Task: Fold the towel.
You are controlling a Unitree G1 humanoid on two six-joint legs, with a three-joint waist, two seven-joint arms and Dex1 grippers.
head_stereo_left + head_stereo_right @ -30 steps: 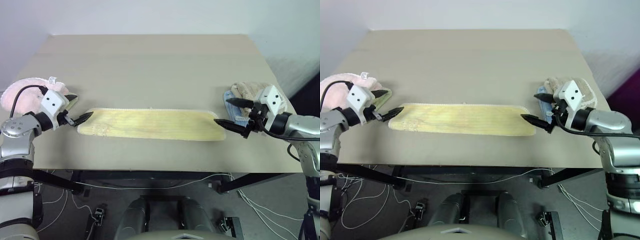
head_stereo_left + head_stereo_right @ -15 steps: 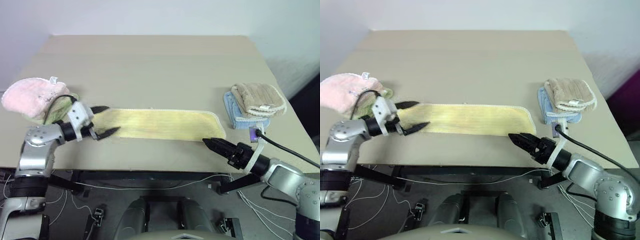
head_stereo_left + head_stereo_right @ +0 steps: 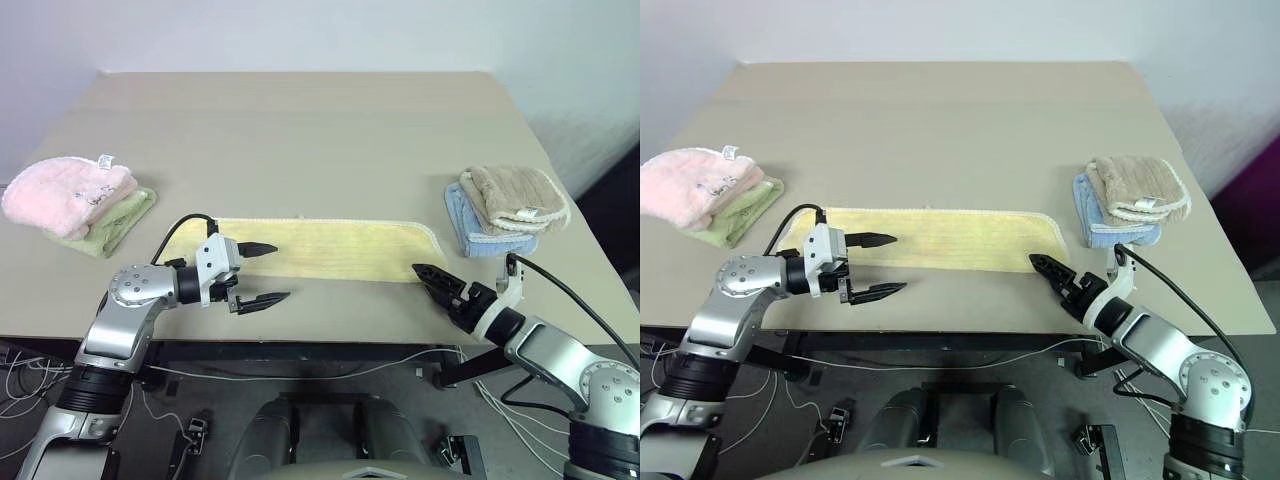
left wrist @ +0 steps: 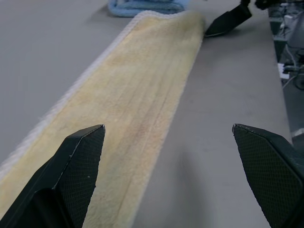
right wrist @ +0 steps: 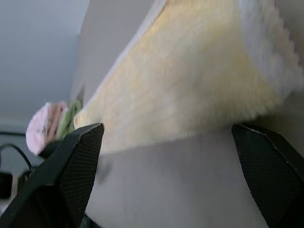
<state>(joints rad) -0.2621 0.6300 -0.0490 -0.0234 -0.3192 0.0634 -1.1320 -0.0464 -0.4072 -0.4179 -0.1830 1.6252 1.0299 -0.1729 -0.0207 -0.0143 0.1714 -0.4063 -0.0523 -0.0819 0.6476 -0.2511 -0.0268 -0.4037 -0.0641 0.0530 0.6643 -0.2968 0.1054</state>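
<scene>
The towel [image 3: 340, 250] is a long pale yellow strip with whitish edging, lying flat along the table's near side. My left gripper [image 3: 281, 271] is open over its left part. One finger is above the cloth, the other above bare table in front of it. That arm hides part of the towel's left end. My right gripper [image 3: 418, 269] hangs low at the towel's near right corner, pointing left. It stands open in the right wrist view [image 5: 166, 127], with the towel [image 5: 190, 71] just ahead. Whether it touches the cloth I cannot tell.
At the left, a pink fluffy towel [image 3: 62, 190] rests on a light green folded towel [image 3: 128, 214]. A tan towel [image 3: 515, 195] sits on a blue one [image 3: 478, 238] at the right. The table's front edge [image 3: 340, 335] is close behind both grippers.
My left gripper has slid right from the towel's left end to over its left part. The right gripper has dropped from beside the right end, rolled over, and now sits low at the near right corner.
</scene>
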